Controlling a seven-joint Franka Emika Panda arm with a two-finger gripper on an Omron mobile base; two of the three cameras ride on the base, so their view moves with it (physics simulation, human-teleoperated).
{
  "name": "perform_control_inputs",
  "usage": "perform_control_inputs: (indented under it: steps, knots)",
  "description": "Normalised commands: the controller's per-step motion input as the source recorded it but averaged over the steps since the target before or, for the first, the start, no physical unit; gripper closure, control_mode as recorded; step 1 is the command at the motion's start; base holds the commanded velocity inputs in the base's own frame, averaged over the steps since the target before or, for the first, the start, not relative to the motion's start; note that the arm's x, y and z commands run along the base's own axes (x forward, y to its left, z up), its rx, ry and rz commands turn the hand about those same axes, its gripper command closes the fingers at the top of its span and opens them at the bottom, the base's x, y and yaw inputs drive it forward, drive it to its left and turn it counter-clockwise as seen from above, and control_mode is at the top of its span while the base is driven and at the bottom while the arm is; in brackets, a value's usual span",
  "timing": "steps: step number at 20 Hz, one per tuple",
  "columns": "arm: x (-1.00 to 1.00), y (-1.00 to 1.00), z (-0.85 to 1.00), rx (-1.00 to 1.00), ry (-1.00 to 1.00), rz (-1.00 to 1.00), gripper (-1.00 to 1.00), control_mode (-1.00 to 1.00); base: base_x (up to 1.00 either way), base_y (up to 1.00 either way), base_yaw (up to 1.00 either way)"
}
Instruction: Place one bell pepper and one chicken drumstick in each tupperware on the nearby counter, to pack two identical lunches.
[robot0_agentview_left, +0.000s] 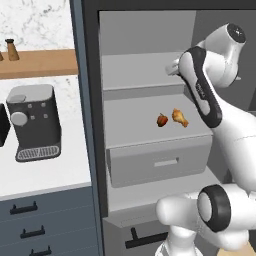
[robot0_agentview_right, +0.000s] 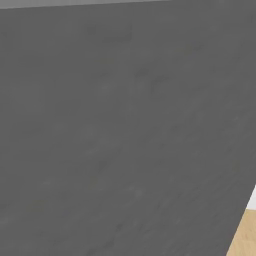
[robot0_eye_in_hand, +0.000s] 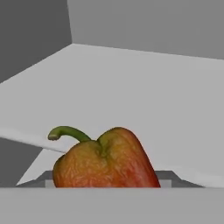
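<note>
I judge packing incomplete: one bell pepper (robot0_agentview_left: 162, 120) and one chicken drumstick (robot0_agentview_left: 180, 117) lie side by side on the fridge shelf (robot0_agentview_left: 130, 127), pepper left, and I cannot tell the gripper's state.

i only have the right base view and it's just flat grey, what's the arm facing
Observer: In the left base view the arm reaches into an open grey compartment with shelves.
Operator: any food in there
Observer: One bell pepper and one chicken drumstick lie side by side on the middle shelf, above a drawer.
Operator: what's at the hand
Observer: The hand view has a close-up pepper, red-orange, with its green stem curling to that view's left. I can't tell whether it is gripped.
</note>
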Motion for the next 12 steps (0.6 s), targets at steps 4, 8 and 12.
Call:
perform_control_inputs:
  steps: [4, 8, 12]
  knots:
    - [-1.0, 0.0, 0.01, 0.05, -0.01, -0.04, 1.0, -1.0, 0.0, 0.0, 0.0]
    - [-1.0, -0.01, -0.03, -0.05, 0.02, 0.0, 1.0, -1.0, 0.0, 0.0, 0.0]
    - [-1.0, 0.01, -0.29, -0.13, 0.22, -0.01, 1.0, -1.0, 0.0, 0.0, 0.0]
